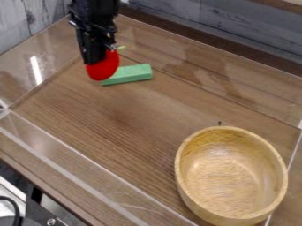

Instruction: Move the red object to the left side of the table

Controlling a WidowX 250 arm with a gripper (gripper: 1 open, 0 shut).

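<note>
- Brown wood-grain surface (141, 132): a level top that filled most of the camera's view, edged by low clear acrylic walls (59, 163) at the near, left and far sides.
- Red object (101, 66): small, rounded and bright red. It hung from the pincer over the far left part of the surface, as the camera saw it. In that view its lower right edge overlapped the left end of the green block. Whether it touched the block or the wood below could not be told.
- Pincer (98, 55): dark, pointed steeply downward, with its fingers clamped on the upper part of the red object. The fruit's top was hidden between them.
- Arm (94, 18): black, entering from the upper edge of the view, directly above the pincer.
- Green block (130, 74): a flat rectangular piece that lay on the surface, its long side running left to right with a slight tilt, just to the right of the red object.
- Wooden bowl (230, 181): round, of light wood, upright at the near right corner, well apart from the block and the pincer.
</note>
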